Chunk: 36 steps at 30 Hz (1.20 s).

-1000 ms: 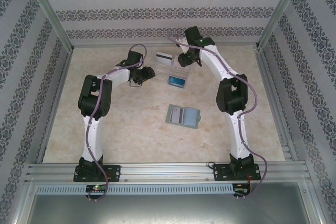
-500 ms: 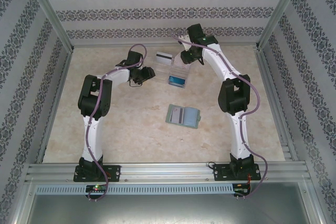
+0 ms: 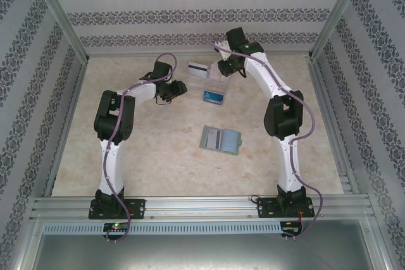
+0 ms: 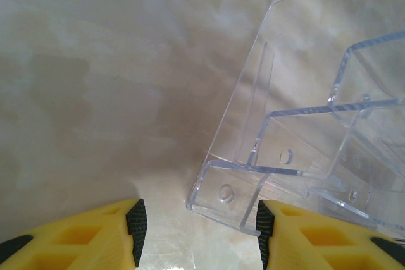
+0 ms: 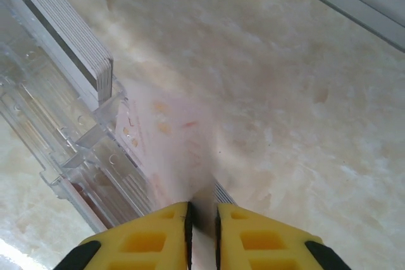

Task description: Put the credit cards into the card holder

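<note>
right gripper [image 5: 202, 227] closing on thin pink card [image 5: 180, 140]
i see my left gripper [image 4: 200, 235] spread around the glossy clear tray [image 4: 304, 131] corner.

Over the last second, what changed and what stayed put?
The right gripper rose slightly and its fingers are closing on the pale pink card by the clear tray. The left gripper, card holder and blue card stayed put.

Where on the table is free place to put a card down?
Free: the bare table between the card holder and the arm bases. Crowded: the far middle, around the clear tray, the left end effector and the right end effector.
</note>
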Motion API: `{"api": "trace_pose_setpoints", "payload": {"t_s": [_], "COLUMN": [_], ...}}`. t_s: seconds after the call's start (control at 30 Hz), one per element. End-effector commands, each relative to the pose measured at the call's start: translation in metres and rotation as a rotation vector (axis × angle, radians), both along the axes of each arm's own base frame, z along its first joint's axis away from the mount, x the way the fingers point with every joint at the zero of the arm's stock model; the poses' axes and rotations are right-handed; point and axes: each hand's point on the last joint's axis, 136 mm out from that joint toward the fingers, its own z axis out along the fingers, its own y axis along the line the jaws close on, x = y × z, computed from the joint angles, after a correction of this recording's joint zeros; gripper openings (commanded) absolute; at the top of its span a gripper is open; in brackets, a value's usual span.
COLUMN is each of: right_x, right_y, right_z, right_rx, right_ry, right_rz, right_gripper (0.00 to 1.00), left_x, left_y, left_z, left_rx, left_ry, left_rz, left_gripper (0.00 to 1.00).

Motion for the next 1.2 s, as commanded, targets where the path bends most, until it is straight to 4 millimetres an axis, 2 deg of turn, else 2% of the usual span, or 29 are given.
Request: {"api": "trace_pose_setpoints", "payload": {"t_s": [0.0, 0.27, 0.47, 0.67, 0.77, 0.87, 0.97, 1.1, 1.17], "right_x": [-0.002, -0.011, -0.027, -0.058, -0.084, -0.117, -0.153, -0.203, -0.224], "right_y": [-0.006, 0.003, 0.011, 0.019, 0.017, 0.014, 0.01, 0.0, -0.006], "right_z": [0.032, 0.041, 0.065, 0.092, 0.096, 0.091, 0.069, 0.022, 0.0], "right_rx": [0.033, 0.165, 0.372, 0.605, 0.709, 0.778, 0.836, 0.825, 0.81], "right_ry": [-0.054, -0.015, 0.001, 0.034, 0.067, 0.109, 0.181, 0.294, 0.336], "right_rz": [-0.005, 0.013, 0.016, 0.012, -0.007, -0.037, -0.078, -0.16, -0.197], "right_gripper": [0.18, 0.1, 0.05, 0.02, 0.01, 0.01, 0.01, 0.0, 0.0], "left_x": [-0.017, -0.019, -0.024, -0.037, -0.056, -0.083, -0.119, -0.166, -0.183], "left_y": [-0.002, -0.002, -0.004, -0.011, -0.018, -0.031, -0.053, -0.08, -0.087], "left_z": [-0.022, -0.019, -0.006, 0.024, 0.037, 0.044, 0.041, 0.032, 0.028], "left_rx": [0.005, 0.004, -0.012, -0.058, -0.074, -0.103, -0.136, -0.149, -0.151], "left_ry": [0.069, 0.068, 0.043, -0.02, -0.05, -0.062, -0.047, -0.008, 0.014], "left_rz": [-0.02, -0.026, -0.031, -0.079, -0.122, -0.184, -0.274, -0.398, -0.427], "left_gripper": [0.52, 0.52, 0.52, 0.52, 0.52, 0.52, 0.52, 0.5, 0.49]}}
